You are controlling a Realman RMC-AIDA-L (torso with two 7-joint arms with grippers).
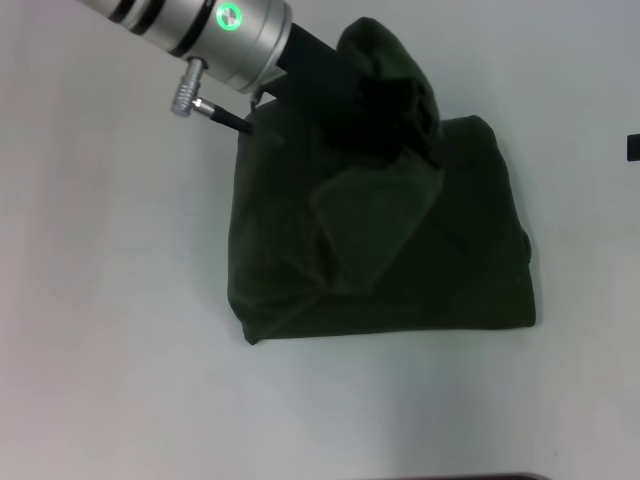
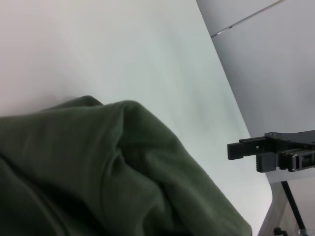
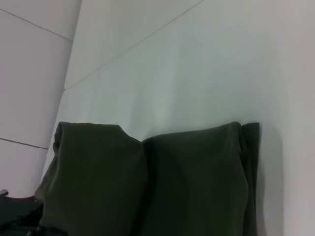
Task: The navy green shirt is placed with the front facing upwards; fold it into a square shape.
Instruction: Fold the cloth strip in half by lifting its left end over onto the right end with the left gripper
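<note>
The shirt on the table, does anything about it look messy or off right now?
Yes. The navy green shirt lies folded into a rough square on the table, but its far edge is bunched into a raised lump under the left tool, and a loose triangular flap lies crooked across the middle.

Left arm (image 1: 200,30): brushed-silver cylindrical wrist segment, three black bands around it near the frame edge, round status light on the side glowing green with a pale cross-shaped mark in the centre. Small knurled silver connector plug (image 1: 186,92) sticks off the underside; thin black cable (image 1: 228,117) runs out of it. Past the silver section the housing goes matte black.

Right gripper (image 2: 261,150), seen from the left wrist camera: flat matte-black bar with squared edges, ribbed dark grey block underneath, grey hardware and a thin black strut behind it. Finger state not readable.
</note>
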